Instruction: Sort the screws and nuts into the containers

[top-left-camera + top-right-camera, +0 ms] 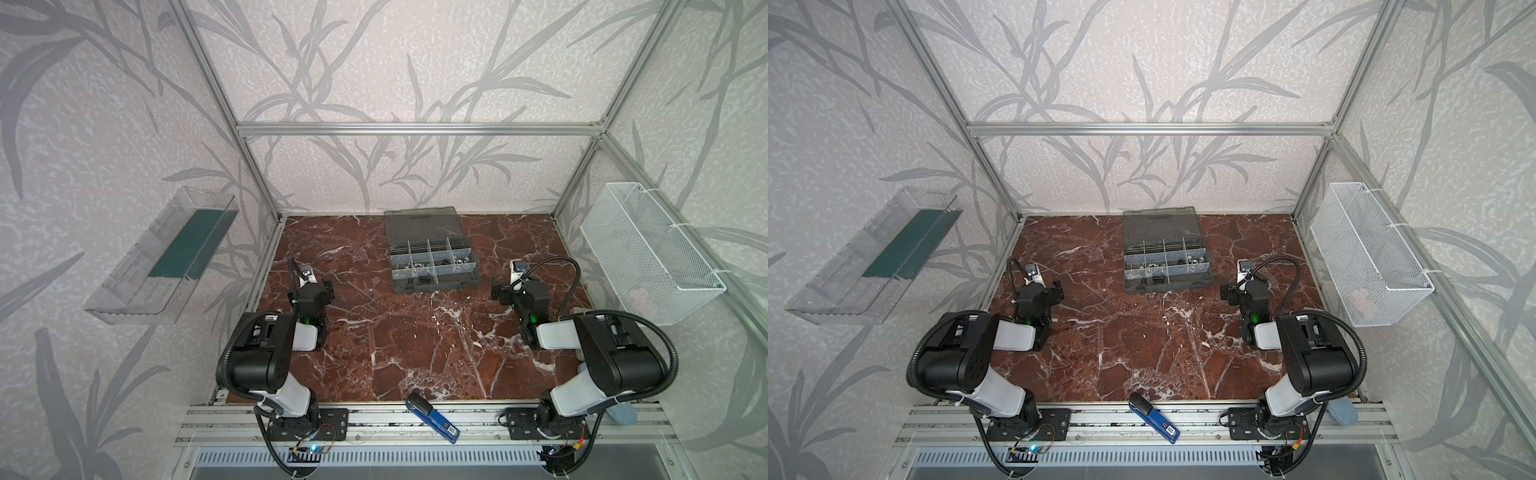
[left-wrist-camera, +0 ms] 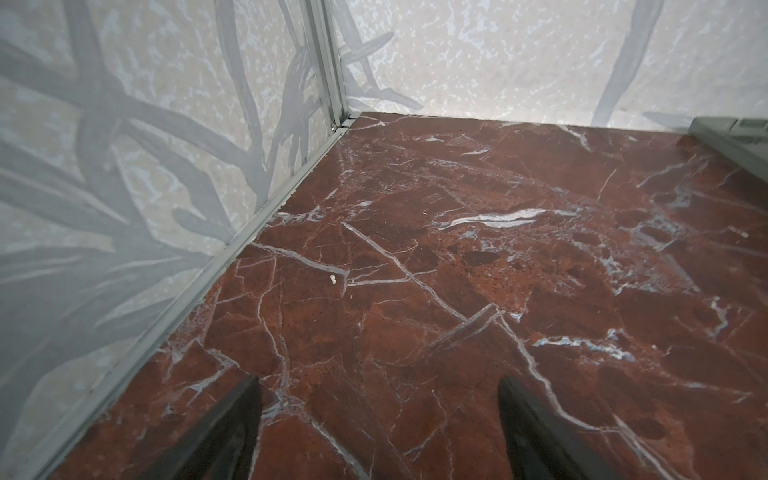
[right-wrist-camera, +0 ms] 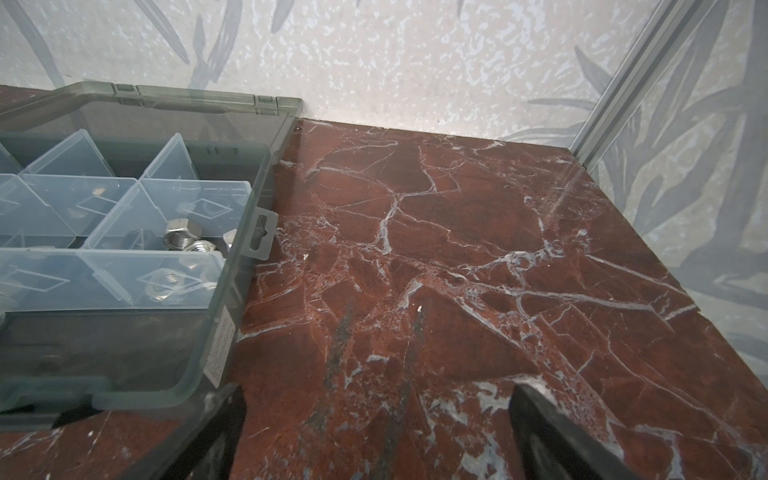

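Although a pale sticker (image 3: pixel 219 353) runs along the side wall of the organiser case (image 1: pixel 436 286), its print is too small to read. The white tag on the blue and black object (image 1: pixel 434 419) lying on the front rail is also illegible. The clear dividers bear only embossed diamond outlines. The case sits on the red marble table (image 1: pixel 374 332) near the back wall, midway between the arms. Its long axis runs side to side, parallel to that wall. The smoky lid is swung open toward the wall and the latch edge faces the robot. The cells (image 1: pixel 419 249) lie in rows along that long axis. Shiny nuts (image 3: pixel 183 237) sit jumbled in the cell at the case's right end, their holes facing different ways. A dark piece in the cell beside them is too small to name. The left gripper (image 2: pixel 379 381) hangs over bare marble with its jaws spread and nothing between them. The right gripper (image 3: pixel 378 388), just beside the case's right end, is likewise spread wide and empty.
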### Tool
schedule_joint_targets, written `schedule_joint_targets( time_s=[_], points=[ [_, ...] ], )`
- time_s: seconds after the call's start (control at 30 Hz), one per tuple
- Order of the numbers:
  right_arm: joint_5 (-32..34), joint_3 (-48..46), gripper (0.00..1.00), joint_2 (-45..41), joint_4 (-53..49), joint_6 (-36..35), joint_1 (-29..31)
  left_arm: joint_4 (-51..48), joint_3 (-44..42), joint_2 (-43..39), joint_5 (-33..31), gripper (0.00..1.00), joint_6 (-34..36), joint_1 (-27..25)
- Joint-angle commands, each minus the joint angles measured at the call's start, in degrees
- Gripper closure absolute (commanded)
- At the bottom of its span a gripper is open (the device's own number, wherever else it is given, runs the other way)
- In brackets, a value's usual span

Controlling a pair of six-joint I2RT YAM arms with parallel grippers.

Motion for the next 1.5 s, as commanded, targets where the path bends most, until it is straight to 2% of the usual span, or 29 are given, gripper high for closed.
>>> schedule_joint_targets(
  time_s=[0.0,0.03,0.07,0.2,0.27,0.3,0.33,0.37,0.4,0.43,0.5,0.53,0.8,1.47],
  points=[
    [0.16,-0.25,0.01,0.50,2.17,0.12,-0.08,0.93,0.80,-0.80,-0.96,0.61,-0.20,-0.15],
    [0.15,-0.25,0.01,0.46,2.19,0.05,-0.09,0.92,0.85,-0.80,-0.97,0.82,-0.20,-0.13],
    [0.16,-0.31,0.01,0.47,2.18,0.11,-0.06,0.92,0.81,-0.80,-0.96,0.90,-0.20,-0.13],
    [0.19,-0.31,0.01,0.50,2.17,0.13,-0.03,0.97,0.84,-0.80,-1.01,0.91,-0.20,-0.14],
    [0.17,-0.31,0.01,0.50,2.17,0.08,-0.09,0.91,0.84,-0.85,-1.00,0.85,-0.20,-0.09],
    [0.19,-0.32,0.01,0.50,2.18,0.12,-0.04,0.92,0.82,-0.80,-0.96,0.78,-0.20,-0.08],
    [0.13,-0.31,0.01,0.47,2.18,0.08,-0.01,0.92,0.80,-0.80,-1.02,0.69,-0.20,-0.08],
    [0.15,-0.25,0.01,0.51,2.17,0.12,-0.07,0.92,0.84,-0.85,-0.95,0.55,-0.20,-0.11],
    [0.16,-0.25,0.01,0.51,2.24,0.12,-0.09,0.97,0.83,-0.80,-0.94,0.35,-0.20,-0.09],
    [0.11,-0.28,0.01,0.51,2.17,0.13,-0.09,0.92,0.81,-0.80,-0.95,0.22,-0.20,-0.13],
    [0.19,-0.23,0.01,0.51,2.17,0.08,-0.08,0.92,0.80,-0.80,-0.92,0.09,-0.20,-0.12],
    [0.19,-0.24,0.01,0.51,2.17,0.13,-0.04,0.97,0.82,-0.80,-1.03,0.06,-0.20,-0.09],
    [0.20,-0.30,0.01,0.51,2.18,0.12,-0.06,0.92,0.80,-0.80,-1.00,0.01,-0.20,-0.08],
    [0.20,-0.30,0.01,0.49,2.17,0.13,-0.09,0.96,0.82,-0.80,-0.96,0.00,-0.20,-0.08]
  ],
)
